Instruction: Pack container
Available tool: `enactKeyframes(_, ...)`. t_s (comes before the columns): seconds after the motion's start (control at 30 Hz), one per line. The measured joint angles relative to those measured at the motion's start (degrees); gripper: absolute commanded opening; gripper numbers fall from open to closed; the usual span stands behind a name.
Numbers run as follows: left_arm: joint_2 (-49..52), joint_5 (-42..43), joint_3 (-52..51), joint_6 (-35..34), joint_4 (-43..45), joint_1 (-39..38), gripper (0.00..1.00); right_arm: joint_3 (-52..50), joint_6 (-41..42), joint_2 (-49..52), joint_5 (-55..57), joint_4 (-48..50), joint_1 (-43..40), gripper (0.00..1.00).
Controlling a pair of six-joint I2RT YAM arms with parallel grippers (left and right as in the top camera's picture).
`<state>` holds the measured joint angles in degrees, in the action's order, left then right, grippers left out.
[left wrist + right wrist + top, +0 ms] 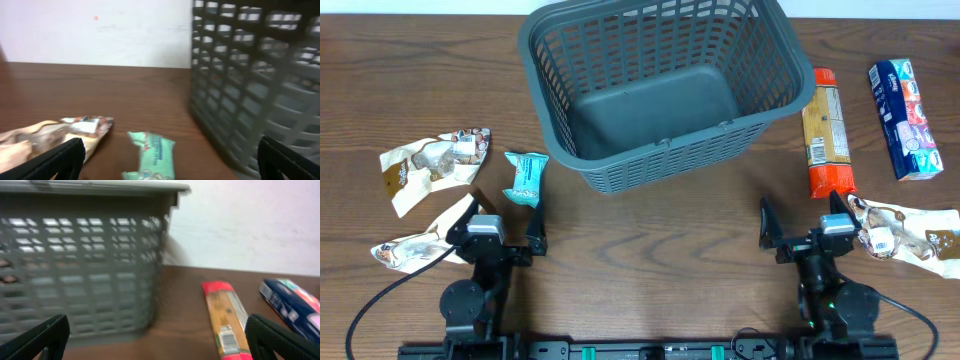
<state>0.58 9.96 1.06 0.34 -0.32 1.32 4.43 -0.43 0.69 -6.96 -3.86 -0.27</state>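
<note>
Across wooden table (650, 250), one container (650, 100), six snack packets (525, 178) outside it.

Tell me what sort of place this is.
Probably a robotics lab bench set for a packing trial: a left arm and right arm mounted at the edge of a wood-grain table, a bare white wall behind, and snack packets laid around an empty container.

Both arms are matte black. Left gripper (500, 228) and right gripper (803, 228) have tapered black fingers, with a grey block (485, 226) atop each wrist. A thin black cable (375, 295) loops from each base.
</note>
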Motion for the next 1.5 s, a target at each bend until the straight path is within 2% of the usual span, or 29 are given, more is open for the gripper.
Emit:
enactKeyframes(0.07,0.0,3.37,0.0,-1.2,0.26,0.0,0.98,4.33,0.02,0.11,-1.29,-4.31,0.0,0.99)
enactKeyframes(0.27,0.0,25.38,1.2,-11.58,-0.87,0.0,0.99,21.75,-0.26,3.41,-2.69,-13.03,0.04,0.99)
enactKeyframes(0.47,0.04,42.99,7.19,-24.04,-0.96,0.0,0.99,45.18,-1.77,14.73,-2.71,-24.3,0.04,0.99)
enactKeyframes(0.63,0.0,50.38,11.23,-28.37,-1.38,-0.04,0.99,63.34,-1.95,25.79,-10.62,-36.81,0.04,0.99)
enactKeyframes(0.8,0.0,54.21,11.17,-35.58,-2.69,-0.04,0.99,73.05,-1.95,30.51,-27.89,-41.68,0.04,0.99)
enactKeyframes(0.97,0.0,56.98,11.17,-44.44,-2.16,-0.04,0.98,76.74,-1.84,30.51,-35.85,-40.68,0.04,0.99)
enactKeyframes(1.03,0.0,58.71,11.19,-46.36,-1.49,-0.04,0.99,78.12,-0.83,30.51,-34.58,-40.83,0.04,0.99)
enactKeyframes(1.17,0.02,59.95,12.85,-48.63,-1.57,-0.04,0.99,81.07,2.58,30.77,-24.92,-46.34,0.04,0.99)
enactKeyframes(1.33,1.84,58.07,25.18,-48.74,-3.02,0.66,0.99,87.62,4.81,36.0,-13.66,-56.02,0.04,0.99)
enactKeyframes(1.43,5.46,56.63,35.43,-44.5,-12.46,2.97,0.99,94.66,5.29,43.36,-9.51,-61.92,0.04,0.99)
enactKeyframes(1.5,9.88,55.6,42.53,-38.75,-24.57,5.49,0.99,100.26,5.27,49.48,-7.78,-66.23,0.04,0.99)
